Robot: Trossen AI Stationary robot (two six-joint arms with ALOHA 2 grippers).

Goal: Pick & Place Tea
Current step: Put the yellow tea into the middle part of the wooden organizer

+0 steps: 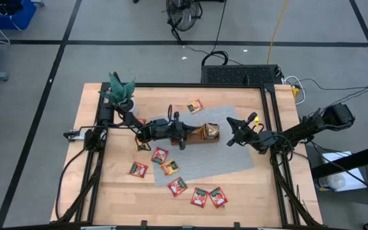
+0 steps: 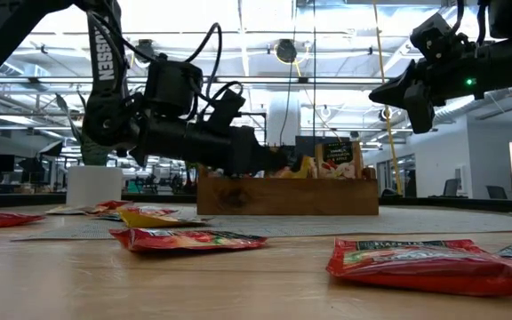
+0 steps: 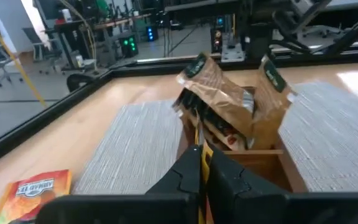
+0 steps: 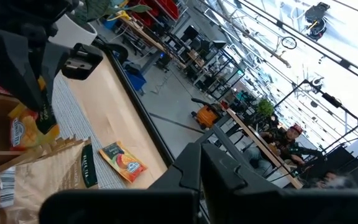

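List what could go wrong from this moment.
1. The left gripper pinches a yellow sachet by a thin edge over the tray; it may slip and land outside.
2. The tray already holds brown packets that stand up high; the sachet could catch on them or tip them.
3. The right gripper, shut, hangs close beside the tray; the arms could bump.

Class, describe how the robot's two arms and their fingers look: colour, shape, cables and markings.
Both arms are black and jointed. The left arm bears white lettering and trails looped black cables; its fingers are dark and angular. The right arm shows a small green light.
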